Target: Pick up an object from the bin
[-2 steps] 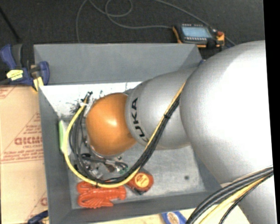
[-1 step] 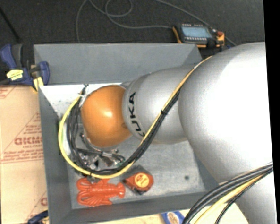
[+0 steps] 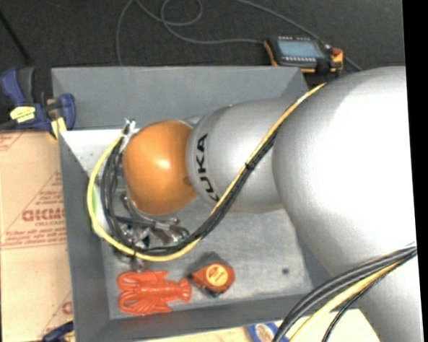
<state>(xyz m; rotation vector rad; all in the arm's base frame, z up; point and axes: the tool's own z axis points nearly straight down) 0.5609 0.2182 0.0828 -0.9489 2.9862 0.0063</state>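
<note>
1. The end effector [image 3: 144,239] is in the left-middle of the frame, low over the floor of the bin [image 3: 266,246]. It's tucked under the wrist's orange cover [image 3: 158,166] and a loop of yellow cable [image 3: 94,203]. Honestly I can't tell if it's released or clenched, since the wrist and the cabling hide that bit. I can't make out anything held in it either.
2. Closest thing is a red lobster toy [image 3: 153,291]. It lies straight below the end effector in the frame, near the bin's lower left corner. The two are near but apart, with a strip of bare floor between them.
3. The lobster's long axis runs left to right across the frame, roughly parallel to the bin's bottom wall.
4. Just right of the lobster, about touching it, is a small orange tape measure [image 3: 213,276]. That one is below and to the right of the end effector, so a bit further off.
5. My guess is the lobster is the easy pick. That would take a short shift toward the bottom of the frame, then a grab across its narrow body rather than along its length.
</note>
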